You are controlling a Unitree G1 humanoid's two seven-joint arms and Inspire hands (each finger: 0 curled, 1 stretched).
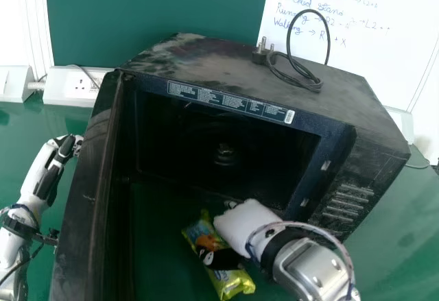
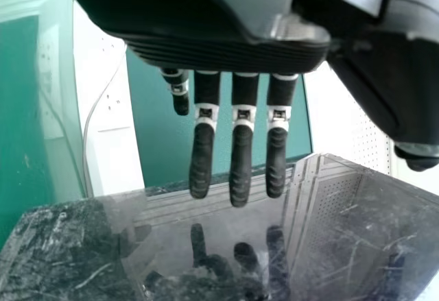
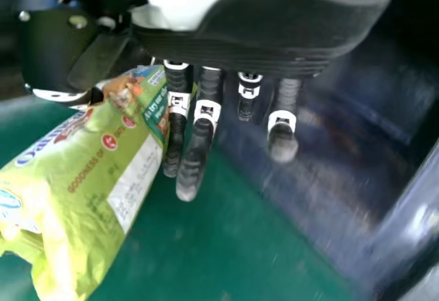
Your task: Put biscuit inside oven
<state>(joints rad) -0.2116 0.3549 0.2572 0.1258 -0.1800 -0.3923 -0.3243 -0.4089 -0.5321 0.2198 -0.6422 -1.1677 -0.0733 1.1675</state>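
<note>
In the head view, the black oven [image 1: 370, 143] stands with its door [image 1: 86, 191] swung open at the left. My right hand [image 1: 240, 225] is just in front of the lower edge of the oven's opening, with the biscuit packet [image 1: 236, 280] beside it, tilted. In the right wrist view, my right hand [image 3: 195, 140] pinches one end of the green biscuit packet [image 3: 96, 171] between thumb and fingers. My left hand [image 1: 58, 160] is at the door's outer side; the left wrist view has the left hand [image 2: 240, 150] open, its straight fingers over the glossy door [image 2: 206, 253].
A coiled cable with a plug [image 1: 260, 54] lies on top of the oven. White socket boxes [image 1: 68, 90] stand behind at the left on the green table [image 1: 405, 246]. A whiteboard [image 1: 384, 33] is at the back right.
</note>
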